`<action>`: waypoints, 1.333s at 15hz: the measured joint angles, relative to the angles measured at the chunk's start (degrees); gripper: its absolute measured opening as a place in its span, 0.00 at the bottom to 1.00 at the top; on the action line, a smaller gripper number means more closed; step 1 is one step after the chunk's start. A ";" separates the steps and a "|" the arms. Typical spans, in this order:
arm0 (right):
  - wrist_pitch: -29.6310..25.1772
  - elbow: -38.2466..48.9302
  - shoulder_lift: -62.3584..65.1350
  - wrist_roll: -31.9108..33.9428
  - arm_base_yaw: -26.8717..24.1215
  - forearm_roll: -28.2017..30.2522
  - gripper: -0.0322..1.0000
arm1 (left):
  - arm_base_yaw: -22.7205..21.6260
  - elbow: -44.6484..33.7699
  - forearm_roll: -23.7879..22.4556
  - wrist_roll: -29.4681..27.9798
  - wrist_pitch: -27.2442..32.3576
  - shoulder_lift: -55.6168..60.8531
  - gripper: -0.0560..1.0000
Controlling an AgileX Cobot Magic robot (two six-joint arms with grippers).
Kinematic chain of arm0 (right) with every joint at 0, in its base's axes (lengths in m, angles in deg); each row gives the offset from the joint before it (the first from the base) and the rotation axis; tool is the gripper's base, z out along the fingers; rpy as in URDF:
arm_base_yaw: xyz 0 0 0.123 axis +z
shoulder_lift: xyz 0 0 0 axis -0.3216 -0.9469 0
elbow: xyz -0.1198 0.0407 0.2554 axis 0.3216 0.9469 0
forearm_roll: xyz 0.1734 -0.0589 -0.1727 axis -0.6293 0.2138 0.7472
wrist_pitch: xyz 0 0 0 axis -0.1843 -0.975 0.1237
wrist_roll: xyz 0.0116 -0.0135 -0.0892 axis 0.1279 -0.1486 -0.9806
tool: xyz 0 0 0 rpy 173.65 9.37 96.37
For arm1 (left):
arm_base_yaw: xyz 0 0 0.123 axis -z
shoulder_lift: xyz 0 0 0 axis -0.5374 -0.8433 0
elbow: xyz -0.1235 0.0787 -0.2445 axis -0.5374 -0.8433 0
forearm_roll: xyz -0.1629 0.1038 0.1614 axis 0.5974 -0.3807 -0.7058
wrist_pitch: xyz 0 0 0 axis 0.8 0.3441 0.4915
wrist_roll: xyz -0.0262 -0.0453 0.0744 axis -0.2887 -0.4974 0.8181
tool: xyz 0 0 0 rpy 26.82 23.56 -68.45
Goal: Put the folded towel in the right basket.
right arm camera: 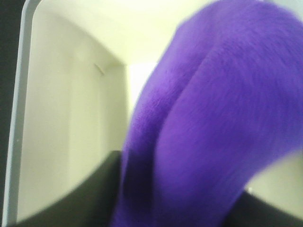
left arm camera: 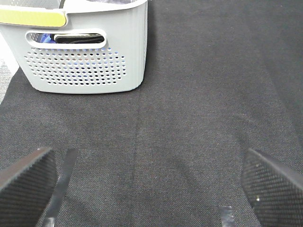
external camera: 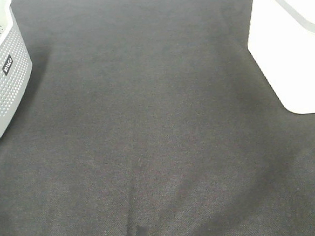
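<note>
The purple folded towel (right arm camera: 208, 123) fills much of the right wrist view, bunched and hanging from my right gripper (right arm camera: 175, 208), which is opening. The dark fingers (right arm camera: 90, 198) show on either side of the cloth. The towel is held over the inside of the right basket (right arm camera: 71, 118), cream-white with a grey rim. In the exterior high view that basket (external camera: 288, 49) stands at the far right; neither gripper nor the towel shows there. My left gripper (left arm camera: 149, 189) is open and empty above the dark cloth.
A grey perforated basket with a black label (external camera: 1, 80) stands at the far left; it also shows in the left wrist view (left arm camera: 85, 56) with dark and blue items inside. A dark grey cloth (external camera: 147, 124) covers the table.
</note>
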 joint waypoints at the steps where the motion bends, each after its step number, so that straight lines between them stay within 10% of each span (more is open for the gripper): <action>1: 0.00 0.74 -0.40 0.00 0.29 -0.63 0.68 | 0.00 0.00 0.00 0.00 0.00 0.00 0.99; 2: 0.00 1.20 -1.09 0.06 0.63 -1.55 0.90 | 0.00 0.00 0.00 0.00 0.00 0.00 0.99; 4: -0.06 1.32 -1.26 0.11 0.63 -3.44 0.97 | 0.00 0.00 0.00 0.00 0.00 0.00 0.99; 17: 0.11 8.14 10.77 6.53 12.72 1.15 0.98 | 0.00 0.00 0.00 0.00 0.00 0.00 0.99; 20: 0.80 31.11 25.21 4.70 12.72 1.49 0.98 | 0.00 0.00 0.00 0.00 0.00 0.00 0.99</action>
